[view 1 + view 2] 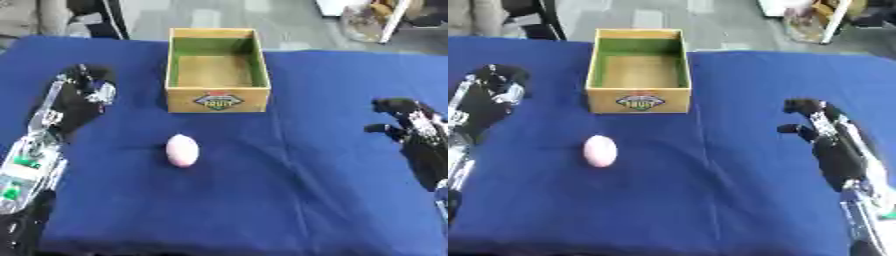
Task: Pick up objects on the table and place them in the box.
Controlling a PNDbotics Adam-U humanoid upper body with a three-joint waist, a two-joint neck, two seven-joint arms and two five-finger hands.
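A pink egg-shaped object (182, 150) lies on the blue tablecloth, in front of a wooden box (216, 70) with green inner walls and a logo on its front. The box looks empty. My left hand (80, 97) hovers at the left, level with the box front, fingers relaxed, holding nothing, well apart from the egg. My right hand (822, 131) is at the right side, fingers slightly bent and up, empty.
The blue cloth (289, 190) covers the whole table. Beyond the far edge is grey floor, with dark chair legs (96, 20) at the upper left and clutter (372, 17) at the upper right.
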